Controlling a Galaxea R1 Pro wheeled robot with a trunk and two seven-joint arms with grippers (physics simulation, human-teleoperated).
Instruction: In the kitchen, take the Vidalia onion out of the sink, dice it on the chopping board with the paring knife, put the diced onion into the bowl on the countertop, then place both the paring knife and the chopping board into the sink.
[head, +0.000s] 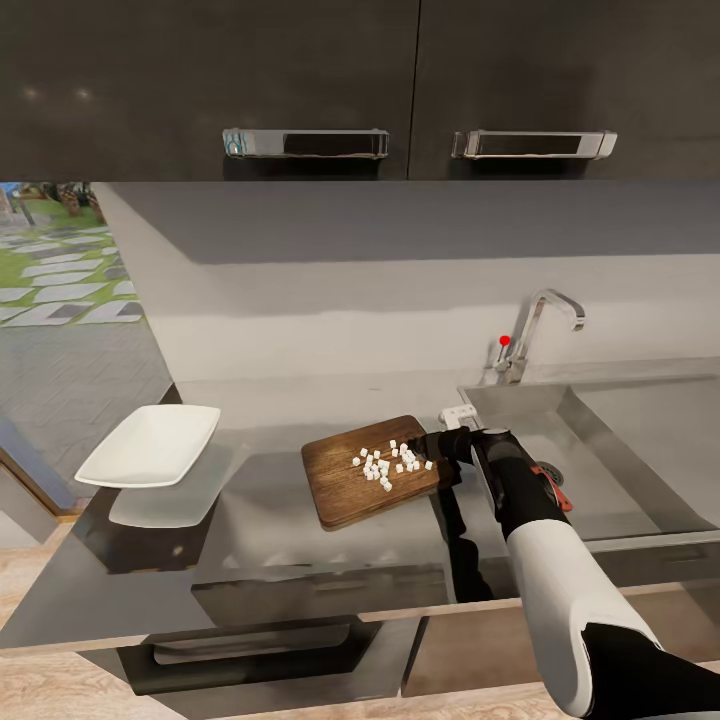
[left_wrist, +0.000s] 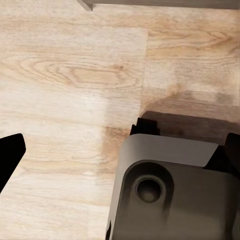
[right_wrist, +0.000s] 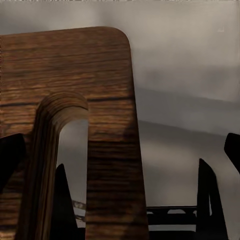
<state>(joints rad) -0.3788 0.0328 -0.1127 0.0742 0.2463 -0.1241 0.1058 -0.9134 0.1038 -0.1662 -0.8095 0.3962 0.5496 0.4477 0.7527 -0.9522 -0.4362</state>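
Reaching across the countertop (head: 270, 520), the right gripper (head: 447, 445) is sitting at the right-hand edge of the chopping board (head: 350, 490), next to the board's corner nearest the sink (head: 620, 440). From the head camera its dark fingers are overlapping the board's edge, but whether they are pinching it cannot be told. In the right wrist view the fingertips (right_wrist: 210, 200) are standing apart, and the board (right_wrist: 105, 100) is showing very close up, with its handle slot and a rounded corner. Whether the pads are touching the wood is unclear there too.

The board is lying flat on the countertop, between the bowl (head: 150, 445) and the sink. Its long axis is running diagonally, from the near left toward the far right, with the slotted end pointing at the gripper. Small white onion dice (head: 385, 465) are lying scattered over the board's middle and right part, just beside the gripper. The red handle of the paring knife (head: 552, 485) is peeking out from behind the right forearm, over the sink basin.

The bowl is sitting well apart to the left, near the counter's end.

The left gripper (left_wrist: 120, 150) is pointing down at a pale wood floor (left_wrist: 75, 75) and part of the robot's grey base (left_wrist: 170, 190); its dark fingertips are showing wide apart at the view's edges, holding nothing.

No writing or labels can be read.
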